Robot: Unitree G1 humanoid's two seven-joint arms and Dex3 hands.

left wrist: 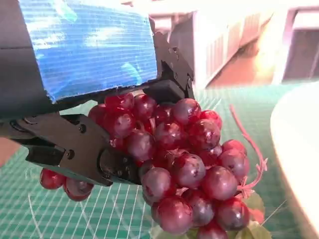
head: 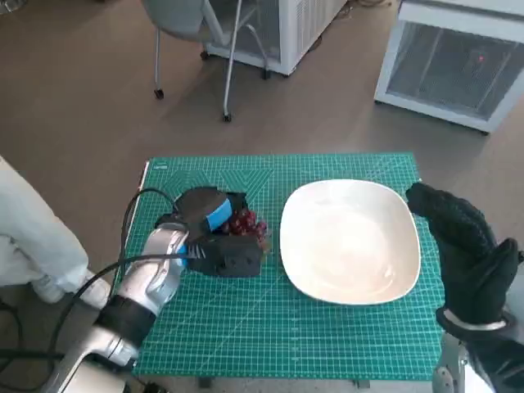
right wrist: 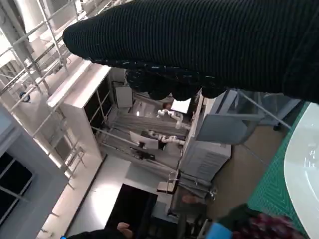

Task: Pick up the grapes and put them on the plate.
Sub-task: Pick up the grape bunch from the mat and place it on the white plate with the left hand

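A bunch of dark red grapes [head: 246,223] is held just over the green cutting mat [head: 246,327], just left of the white plate [head: 352,241]. My left hand [head: 214,237] sits over the bunch, its black fingers wrapped around the grapes [left wrist: 179,159]. In the left wrist view the fingers [left wrist: 79,149] press into the bunch from both sides, and the plate's rim [left wrist: 299,144] shows close beside it. My right hand [head: 458,246] hovers at the plate's right edge, fingers apart, holding nothing. The right wrist view shows the glove [right wrist: 209,45] and a bit of the plate [right wrist: 304,169].
The mat covers the small table. A person's pale trouser leg [head: 33,237] stands at the left. Chair legs on castors [head: 196,74] and white cabinets [head: 458,65] stand on the brown floor beyond the table.
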